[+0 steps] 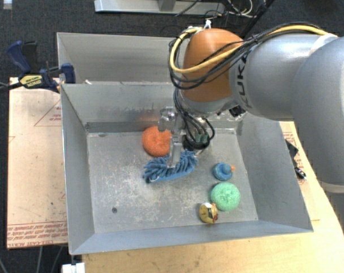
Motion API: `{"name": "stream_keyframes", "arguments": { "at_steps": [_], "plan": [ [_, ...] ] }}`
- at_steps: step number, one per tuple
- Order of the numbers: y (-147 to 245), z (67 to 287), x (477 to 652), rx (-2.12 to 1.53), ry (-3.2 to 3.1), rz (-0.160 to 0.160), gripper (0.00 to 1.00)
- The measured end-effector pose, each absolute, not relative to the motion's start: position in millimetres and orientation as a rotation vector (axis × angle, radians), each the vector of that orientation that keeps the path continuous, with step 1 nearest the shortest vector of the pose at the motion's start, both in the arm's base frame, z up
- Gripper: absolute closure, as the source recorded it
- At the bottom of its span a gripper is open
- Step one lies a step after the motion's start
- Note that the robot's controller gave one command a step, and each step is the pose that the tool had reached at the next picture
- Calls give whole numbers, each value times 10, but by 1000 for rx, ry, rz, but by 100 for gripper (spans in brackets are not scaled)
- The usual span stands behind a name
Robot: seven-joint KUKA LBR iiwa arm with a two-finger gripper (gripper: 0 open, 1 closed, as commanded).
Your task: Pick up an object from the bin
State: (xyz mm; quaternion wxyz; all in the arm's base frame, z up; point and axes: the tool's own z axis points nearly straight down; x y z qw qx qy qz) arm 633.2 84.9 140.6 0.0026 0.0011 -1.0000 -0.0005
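My gripper [175, 158] hangs under the orange wrist cover in the middle of the bin, its tip down on a blue knotted rope toy [163, 171] that lies spread on the bin floor. Just left of the gripper and touching or nearly touching it sits an orange fuzzy ball [154, 141]. Whether the rope toy is gripped is hidden from this angle.
To the right lie a small blue toy with an orange tip [222, 172], a green fuzzy ball [225, 196] and a small yellow and red ball [208, 212] near the front wall. The arm covers the bin's back right part.
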Motion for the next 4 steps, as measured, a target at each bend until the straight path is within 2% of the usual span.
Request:
{"name": "stream_keyframes", "arguments": {
  "at_steps": [1, 2, 3, 4],
  "plan": [
    [846, 1457, 6345, 2, -3143, -2, 0],
    [772, 944, 6334, 9, -3147, -4, 0],
    [780, 718, 6304, 85, -3152, -5, 0],
    [885, 784, 6204, 226, -3152, -7, 100]
  ]
}}
